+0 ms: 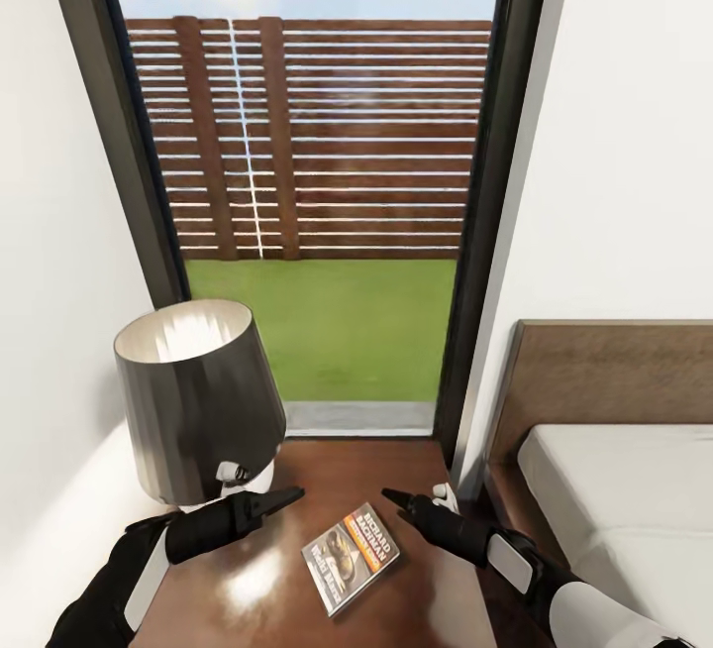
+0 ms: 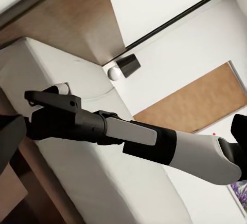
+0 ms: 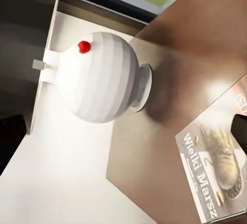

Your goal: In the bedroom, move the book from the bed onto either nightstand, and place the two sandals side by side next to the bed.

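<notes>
The book (image 1: 352,559) lies flat on the glossy brown top of the nightstand (image 1: 436,608), cover up, with white lettering and an orange band. It also lies flat in the right wrist view, book (image 3: 213,175). My left gripper (image 1: 292,496) hovers just left of the book, open and empty. To the book's upper right my right gripper (image 1: 389,495) is open too, and empty. The bed (image 1: 624,489), with its brown headboard and off-white mattress, stands right of the nightstand. The sandals are out of view.
A lamp with a dark shade (image 1: 193,400) and a round white base (image 3: 100,77) takes up the nightstand's left side, close to my left arm. Behind it is a tall dark-framed window (image 1: 327,232) onto grass and a fence. White walls stand on both sides.
</notes>
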